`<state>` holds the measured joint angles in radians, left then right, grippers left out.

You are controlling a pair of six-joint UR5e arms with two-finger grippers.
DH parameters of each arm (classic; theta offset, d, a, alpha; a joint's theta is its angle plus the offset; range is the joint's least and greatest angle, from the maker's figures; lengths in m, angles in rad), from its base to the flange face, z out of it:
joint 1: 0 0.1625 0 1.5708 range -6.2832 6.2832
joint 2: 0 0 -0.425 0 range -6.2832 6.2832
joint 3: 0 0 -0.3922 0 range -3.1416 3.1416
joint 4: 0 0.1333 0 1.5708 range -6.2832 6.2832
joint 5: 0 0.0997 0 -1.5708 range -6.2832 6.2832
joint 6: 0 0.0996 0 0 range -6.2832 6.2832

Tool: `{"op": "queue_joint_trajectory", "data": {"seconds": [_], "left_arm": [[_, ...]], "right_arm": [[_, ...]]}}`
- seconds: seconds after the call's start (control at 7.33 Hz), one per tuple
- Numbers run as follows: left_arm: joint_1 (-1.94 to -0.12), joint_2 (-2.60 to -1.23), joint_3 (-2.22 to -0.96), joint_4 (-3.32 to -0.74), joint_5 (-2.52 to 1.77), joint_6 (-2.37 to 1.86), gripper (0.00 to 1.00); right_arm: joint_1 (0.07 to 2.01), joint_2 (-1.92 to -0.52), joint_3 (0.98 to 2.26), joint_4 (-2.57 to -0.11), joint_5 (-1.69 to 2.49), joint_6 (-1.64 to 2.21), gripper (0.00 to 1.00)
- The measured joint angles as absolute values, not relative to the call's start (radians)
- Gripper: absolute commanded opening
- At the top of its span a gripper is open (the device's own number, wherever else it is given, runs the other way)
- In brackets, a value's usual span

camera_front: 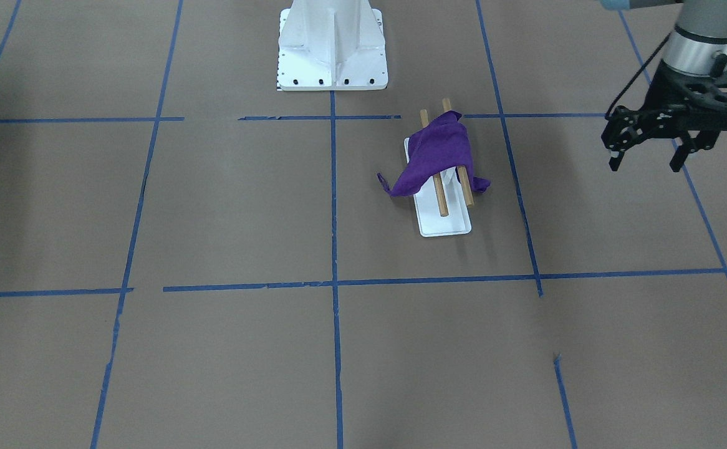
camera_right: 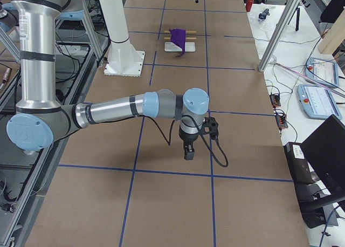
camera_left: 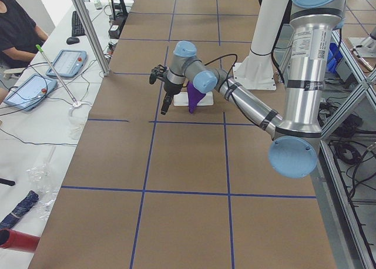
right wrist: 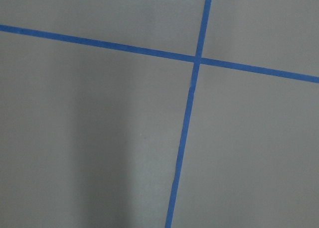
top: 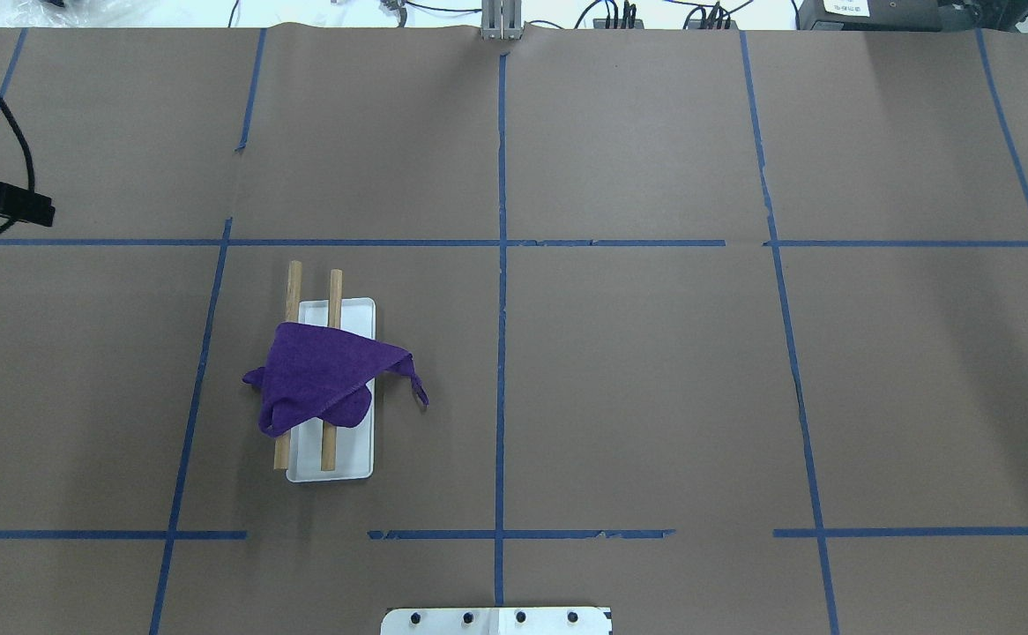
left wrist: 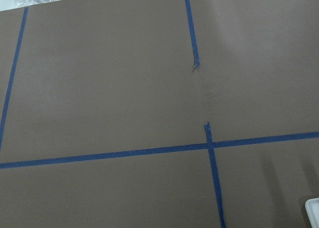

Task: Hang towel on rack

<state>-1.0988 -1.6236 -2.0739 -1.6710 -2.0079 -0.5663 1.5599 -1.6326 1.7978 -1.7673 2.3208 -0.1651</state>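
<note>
Overhead exterior shows the towel (top: 320, 381) bunched unevenly across the rack (top: 331, 388) dowels, one corner trailing toward the counter (top: 655, 379); it might slide off; left end effector (camera_front: 649, 163) hangs spread and empty, well apart; right end effector is empty too, though whether it is open or closed I cannot tell.

We saw a deep-purple towel (camera_front: 437, 159) over a rack (camera_front: 442, 215) with a white base and two brown wooden dowels (camera_front: 440, 194). The table (camera_front: 226, 206) was covered in plain brown paper crossed by a grid of blue tape lines (camera_front: 333, 206). The pedestal (camera_front: 332, 47) was white, and the left gripper (camera_front: 649, 156) was black on a silver wrist.
</note>
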Motion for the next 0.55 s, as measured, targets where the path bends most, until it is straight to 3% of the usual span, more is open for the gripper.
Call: {"op": "queue_joint_trajectory", "data": {"seconds": [0.27,0.55], "left_arm": [[-1.244,-1.62,-1.975,-1.65,-2.123,-0.377,1.0],[-1.35,-1.62,-1.889,-1.558,-2.145,-0.192,1.0]], "right_arm": [[1.587,-1.633,1.663,-1.621,2.364,-0.156,1.0],[1.604,-1.634,1.65,-1.591,2.38,-0.072,1.0]]}}
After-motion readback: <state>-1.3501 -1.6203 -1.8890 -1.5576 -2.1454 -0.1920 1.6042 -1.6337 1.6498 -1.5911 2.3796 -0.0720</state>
